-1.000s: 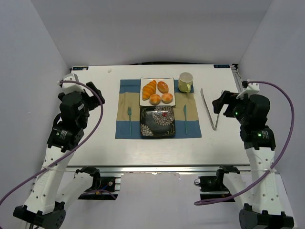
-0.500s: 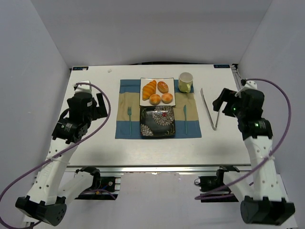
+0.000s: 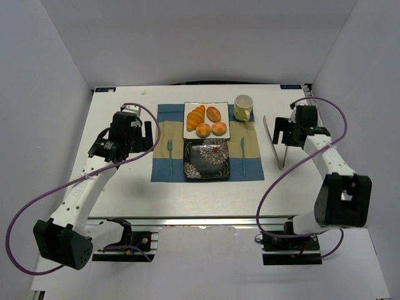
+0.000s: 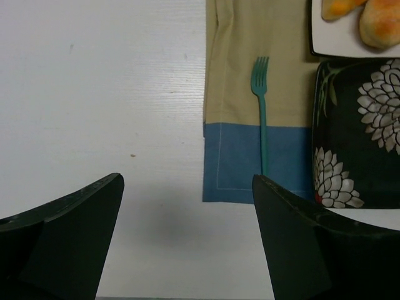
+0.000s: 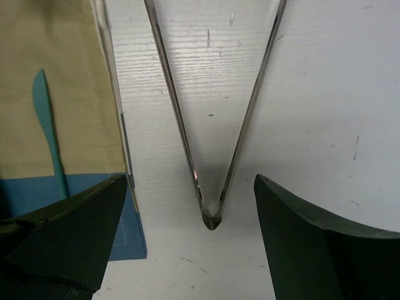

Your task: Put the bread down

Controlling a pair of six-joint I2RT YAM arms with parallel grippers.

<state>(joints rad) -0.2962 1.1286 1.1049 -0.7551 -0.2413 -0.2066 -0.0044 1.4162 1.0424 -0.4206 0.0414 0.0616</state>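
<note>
Two small round golden buns (image 3: pixel 203 130) (image 3: pixel 219 128) lie on the near half of a white square plate (image 3: pixel 189 133), with a ridged croissant (image 3: pixel 195 117) and a browner oval roll (image 3: pixel 214 113) behind them. A black floral plate (image 3: pixel 206 159) lies just in front, with no food on it. My left gripper (image 3: pixel 147 134) is open and empty over the bare table left of the placemat; in the left wrist view (image 4: pixel 187 240) one bun (image 4: pixel 378 22) shows at the top right. My right gripper (image 3: pixel 279 132) is open above the metal tongs (image 3: pixel 277 153); their hinge (image 5: pixel 211 219) lies between my fingers.
A blue and tan placemat (image 3: pixel 164 134) lies under both plates. A teal fork (image 3: pixel 170 156) lies left of the black plate and a teal knife (image 3: pixel 243 155) right of it. A pale yellow mug (image 3: pixel 243 107) stands behind the knife.
Both arms have reached forward over the table. The left gripper moved toward the placemat's left edge. The right gripper came in over the tongs. The plates and the bread have not moved.
</note>
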